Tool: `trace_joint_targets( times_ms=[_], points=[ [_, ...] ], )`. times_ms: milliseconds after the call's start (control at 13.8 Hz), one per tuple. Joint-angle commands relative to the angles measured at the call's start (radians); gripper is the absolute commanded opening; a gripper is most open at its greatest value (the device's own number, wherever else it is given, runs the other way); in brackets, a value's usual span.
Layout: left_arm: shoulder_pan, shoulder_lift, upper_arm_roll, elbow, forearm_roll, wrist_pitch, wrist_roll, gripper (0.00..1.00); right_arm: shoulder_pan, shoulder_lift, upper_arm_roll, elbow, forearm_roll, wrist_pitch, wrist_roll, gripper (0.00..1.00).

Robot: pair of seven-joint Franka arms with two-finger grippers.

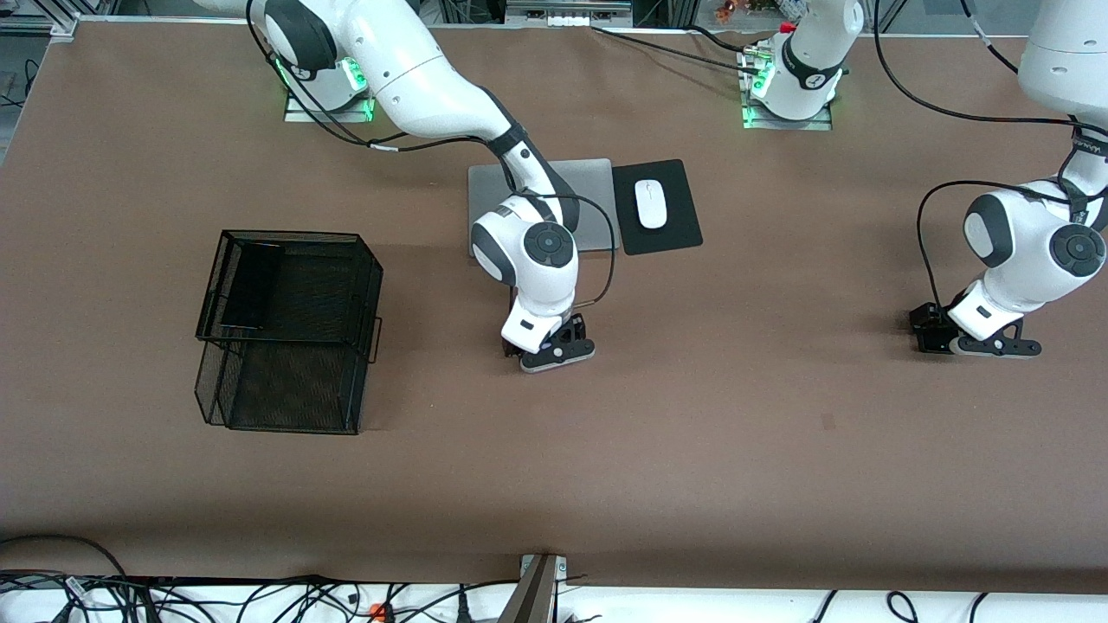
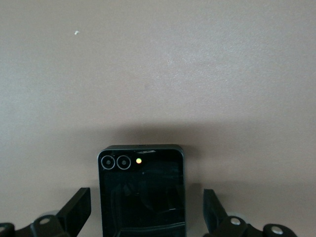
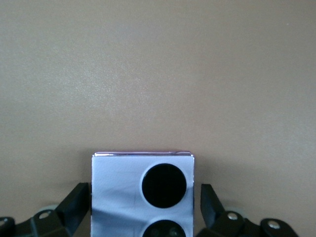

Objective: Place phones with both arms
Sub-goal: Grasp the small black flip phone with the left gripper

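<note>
My right gripper [image 1: 541, 350] is low over the middle of the brown table. In the right wrist view a squarish lilac-white phone [image 3: 118, 187] with two black circles lies flat between its open fingers [image 3: 76, 202], a slim gap on each side. My left gripper [image 1: 952, 339] is low over the table toward the left arm's end. In the left wrist view a squarish black phone [image 2: 143, 197] with two small lens rings lies between its open fingers [image 2: 79, 205], which do not touch it. The grippers hide both phones in the front view.
A black wire-mesh basket [image 1: 286, 329] stands toward the right arm's end. A grey laptop [image 1: 597, 199] lies partly under the right arm, farther from the front camera than its gripper. Beside it a white mouse [image 1: 651, 203] rests on a black pad [image 1: 679, 234].
</note>
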Motion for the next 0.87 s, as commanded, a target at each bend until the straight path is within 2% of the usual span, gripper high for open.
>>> trace_joint_targets(
  times_ms=[0,291,582,800],
  points=[
    [0.027,0.017,-0.017,0.007,-0.019,0.028,0.026,1.0,0.003,0.021,-0.005,0.029,-0.013,0.002,-0.002,1.0],
    [0.052,0.026,-0.037,0.008,-0.021,0.031,0.04,1.0,0.004,0.021,-0.004,0.029,-0.008,0.002,0.004,0.99],
    [0.188,0.043,-0.162,0.015,-0.019,0.031,0.04,1.0,0.008,0.03,-0.005,0.026,-0.011,0.002,0.009,0.99],
    [0.202,0.053,-0.175,0.025,-0.018,0.03,0.053,1.0,0.008,0.033,-0.005,0.026,-0.011,0.002,0.009,0.98]
  ],
)
